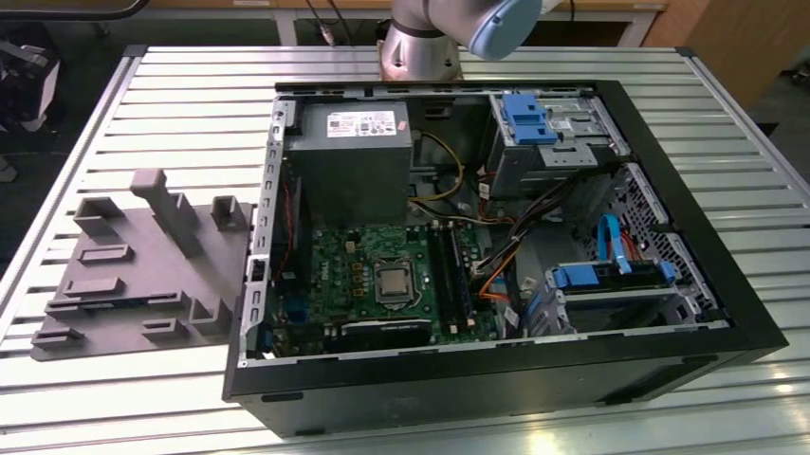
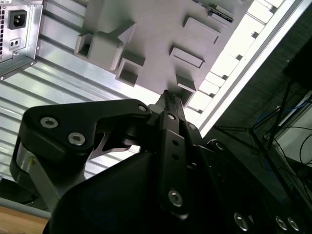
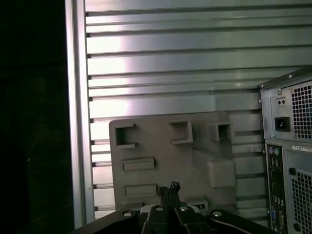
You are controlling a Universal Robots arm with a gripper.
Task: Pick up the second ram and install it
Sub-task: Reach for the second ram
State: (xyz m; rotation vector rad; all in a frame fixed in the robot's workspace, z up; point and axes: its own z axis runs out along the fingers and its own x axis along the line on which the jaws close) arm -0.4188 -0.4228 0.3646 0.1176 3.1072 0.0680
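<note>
You're approaching pickup: the gripper (image 3: 168,188), fingers together and empty at lower centre over the gray fixture (image 3: 161,142), must likely part them for the second ram.

A black case (image 1: 506,384) lies open on a silver table (image 1: 190,76) with long grooves. A gray block (image 1: 127,284) with tall posts sits just beside the case, on the exterior view's left of it. Inside the case a green board (image 1: 336,275) lies flat with a shiny square chip (image 1: 394,282) in its middle. A gray power box (image 1: 348,156) sits at the case's back end. Blue holders (image 1: 522,116) and orange wires (image 1: 494,270) fill the case's other half.
</note>
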